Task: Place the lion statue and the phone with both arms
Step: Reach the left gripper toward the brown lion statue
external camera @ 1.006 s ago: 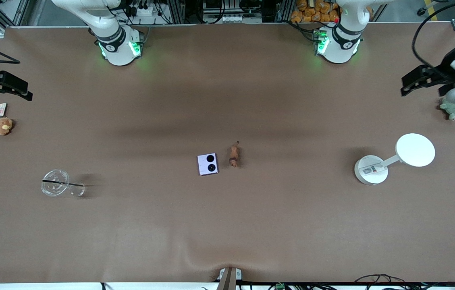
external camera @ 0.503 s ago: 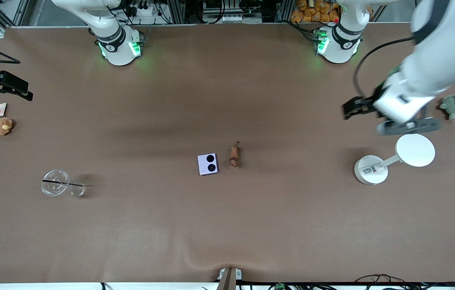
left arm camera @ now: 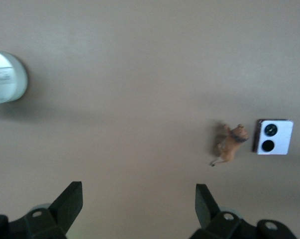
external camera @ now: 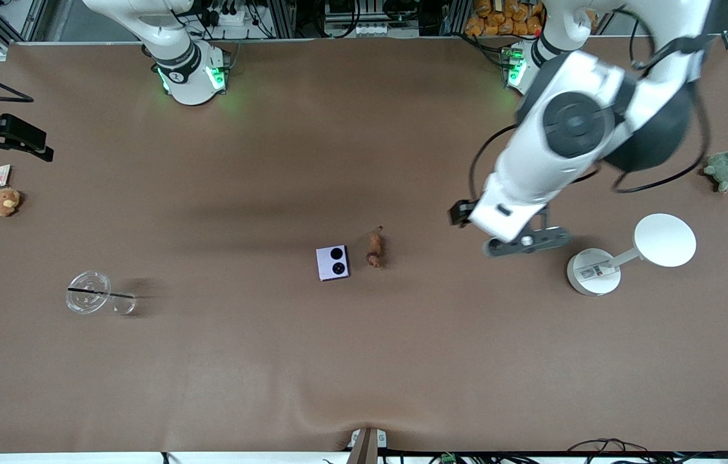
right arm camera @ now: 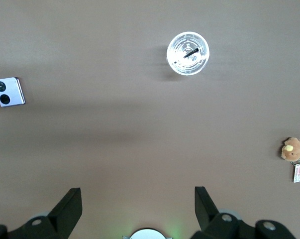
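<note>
- Left wrist view gives me the left gripper (left arm camera: pixel 139 204) with its jaws spread wide and nothing between them, up over bare table (external camera: pixel 364 361) between the lion statue (external camera: pixel 374 249) and the white round-based stand (external camera: pixel 596 272).
- My right gripper (right arm camera: pixel 138 206) is spread and empty too, waiting at the right arm's end of the table.
- I see the lion statue beside the phone (external camera: pixel 333 263) mid-table, close but apart.
</note>
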{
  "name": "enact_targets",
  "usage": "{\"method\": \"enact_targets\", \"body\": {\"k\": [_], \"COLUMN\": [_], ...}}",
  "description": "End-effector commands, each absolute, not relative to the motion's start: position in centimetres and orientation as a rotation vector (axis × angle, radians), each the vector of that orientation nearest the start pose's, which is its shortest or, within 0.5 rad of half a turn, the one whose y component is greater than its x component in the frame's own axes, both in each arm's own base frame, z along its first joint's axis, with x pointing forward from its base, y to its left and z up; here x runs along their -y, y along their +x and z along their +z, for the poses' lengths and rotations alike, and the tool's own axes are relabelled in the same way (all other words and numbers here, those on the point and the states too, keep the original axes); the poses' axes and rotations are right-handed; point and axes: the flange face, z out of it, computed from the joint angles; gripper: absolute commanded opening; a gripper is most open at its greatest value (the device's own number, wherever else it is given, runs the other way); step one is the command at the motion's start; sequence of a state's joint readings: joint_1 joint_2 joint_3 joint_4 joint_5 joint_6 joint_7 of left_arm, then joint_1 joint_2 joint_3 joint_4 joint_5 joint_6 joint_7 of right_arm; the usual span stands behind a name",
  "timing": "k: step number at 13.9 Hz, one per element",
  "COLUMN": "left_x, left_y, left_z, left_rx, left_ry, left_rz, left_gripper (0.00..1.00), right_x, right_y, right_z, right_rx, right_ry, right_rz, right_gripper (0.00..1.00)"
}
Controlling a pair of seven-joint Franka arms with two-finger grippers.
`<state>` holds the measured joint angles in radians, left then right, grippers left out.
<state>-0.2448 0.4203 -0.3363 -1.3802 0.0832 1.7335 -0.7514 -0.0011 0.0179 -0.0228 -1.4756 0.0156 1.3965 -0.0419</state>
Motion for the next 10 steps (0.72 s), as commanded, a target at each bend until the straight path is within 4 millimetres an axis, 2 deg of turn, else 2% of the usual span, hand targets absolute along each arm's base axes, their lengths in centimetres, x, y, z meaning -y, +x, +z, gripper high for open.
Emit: {"method": "enact_targets", "body": {"k": [1,3,5,8,10], "left_x": [38.1,42.0,44.9,48.0,49.2], "left_y": [59.7,59.5,59.0,58.3,58.0], "left_z": [44.6,40.7,37.6,33.3,31.8], "left_rx": [0.390,0.480,0.459,0.399,0.349], "left_ry": [-3.152,-3.144,-3.136,-3.158,-3.190], "left_rz": [0.078,0.027,-0.075,-0.159,-0.191], "left_gripper": [1.00,1.00,1.00,1.00,1.00], "right_x": [0.8,0.7,0.8,0.8,0.8], "right_y": [54.3,54.4,54.4,54.4,54.4], "right_z": [64.6,64.5,64.5,64.5,64.4], "right_rx": [0.016,0.016,0.013,0.013,0.016], "right_ry": [-3.118,-3.116,-3.118,-3.118,-3.118], "right_rz": [0.153,0.155,0.155,0.155,0.157], "right_gripper": [1.00,1.00,1.00,1.00,1.00]}}
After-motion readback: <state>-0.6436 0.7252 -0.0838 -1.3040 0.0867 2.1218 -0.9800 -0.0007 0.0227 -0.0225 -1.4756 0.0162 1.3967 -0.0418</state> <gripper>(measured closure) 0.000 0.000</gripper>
